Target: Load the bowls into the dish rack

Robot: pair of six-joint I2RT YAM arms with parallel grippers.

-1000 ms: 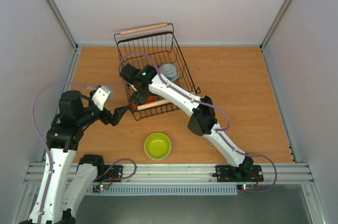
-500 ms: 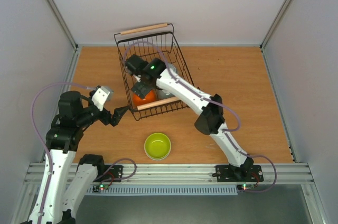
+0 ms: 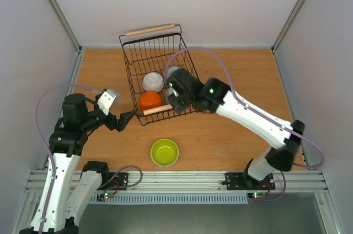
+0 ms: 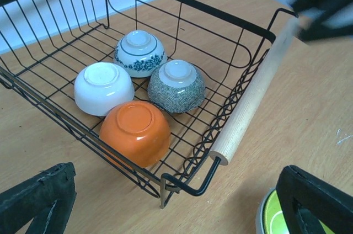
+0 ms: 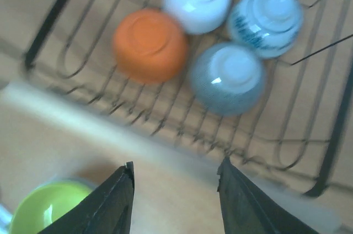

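No lettering, numbers or brand marks can be read anywhere.
The blue-and-white bowl (image 4: pixel 139 52), ahead of the left gripper (image 4: pixel 174 212), bears only a painted floral band.

From where I stand, the left arm (image 3: pixel 65 134) is folded up on its own side, elbow high, forearm turned inward and wrist tipped down. The left jaws are spread wide, a dark finger (image 4: pixel 38 201) at each lower corner of the wrist view, nothing between them. The right arm (image 3: pixel 248 117) is stretched long, elbow pushed far out to the right, forearm reaching back toward the middle. The right jaws point down, parted only partway, fingers (image 5: pixel 113 206) gripping nothing.
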